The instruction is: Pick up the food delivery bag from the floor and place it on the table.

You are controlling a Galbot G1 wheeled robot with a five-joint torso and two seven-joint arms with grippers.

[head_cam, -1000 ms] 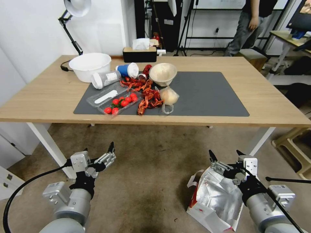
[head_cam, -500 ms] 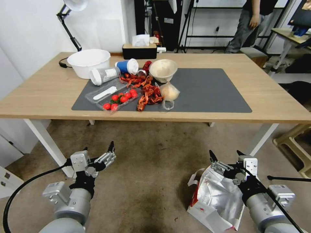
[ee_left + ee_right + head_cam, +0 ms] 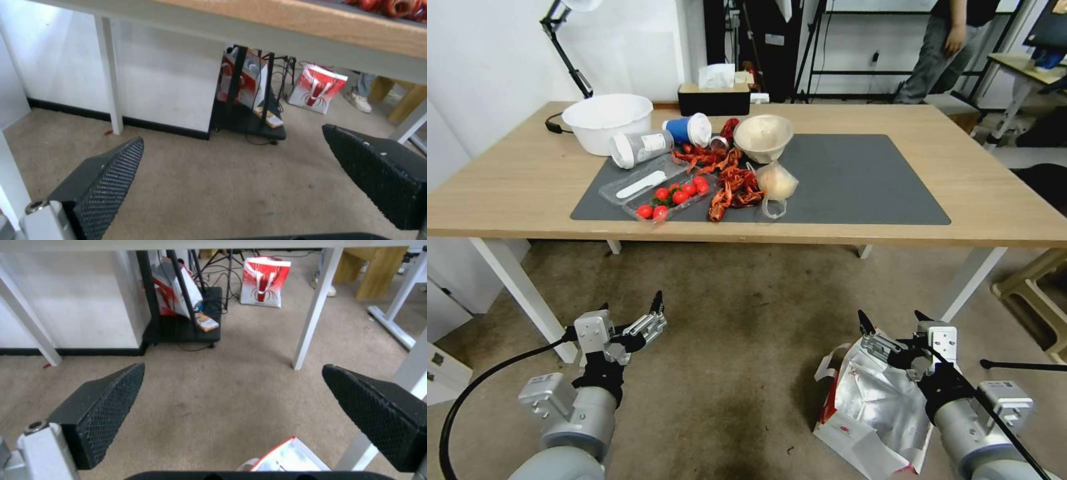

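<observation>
The food delivery bag (image 3: 877, 413) is on the floor (image 3: 740, 333) in the lower right of the head view, standing upright with the mouth gaping open and the silver foil lining facing up. Its mouth points up toward the camera, with a white handle at the upper left of the rim, and the closed bottom end is down on the floor. A corner of the bag's open rim also pokes in at the bottom edge of the right wrist view (image 3: 289, 458).

The right gripper (image 3: 894, 320) hangs right over the top end of the bag, fingers spread wide with nothing between them, tips aimed up-frame at the desk. Whether anything is touching the foil yet is impossible to call; the arm covers part of the bag. The left gripper (image 3: 630, 319) sits in the lower left of the head view, well apart from the bag, fingers also spread and empty, with bare floor under it.

So the right arm is clearly the nearer one. Judging from this, the bag lies just under and behind the right fingers, meaning the gripper probably has to tip down and come back toward the rim or handles rather than reach forward. The desk's dark mat (image 3: 867, 180) has free room on its right half, away from the food on the left.
</observation>
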